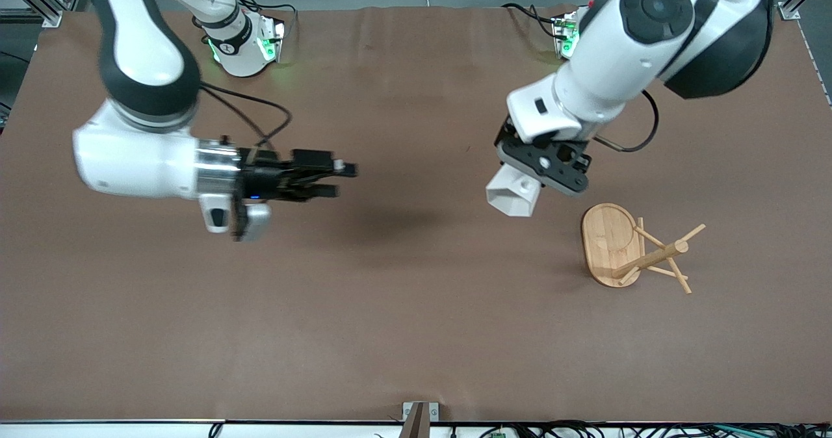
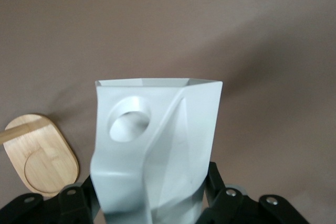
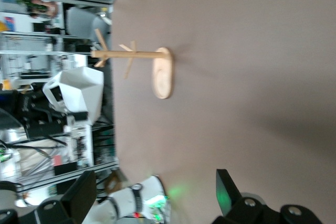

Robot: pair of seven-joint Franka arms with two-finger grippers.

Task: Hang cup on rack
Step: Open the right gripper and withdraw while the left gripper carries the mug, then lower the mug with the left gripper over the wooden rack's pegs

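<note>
The white faceted cup (image 1: 513, 195) hangs in the air in my left gripper (image 1: 545, 177), which is shut on it beside the rack, over the bare table. In the left wrist view the cup (image 2: 157, 150) fills the middle, its blocky handle with the round hole facing the camera, black fingers (image 2: 79, 203) against both sides. The bamboo rack (image 1: 634, 248) stands on its oval base at the left arm's end of the table; its base also shows in the left wrist view (image 2: 42, 156) and the whole rack in the right wrist view (image 3: 142, 66). My right gripper (image 1: 344, 179) is open and empty, held above the table's middle.
The brown table mat (image 1: 403, 308) stretches bare round the rack. The arm bases (image 1: 244, 41) stand along the table's edge farthest from the front camera, with cables (image 1: 260, 110) trailing from them.
</note>
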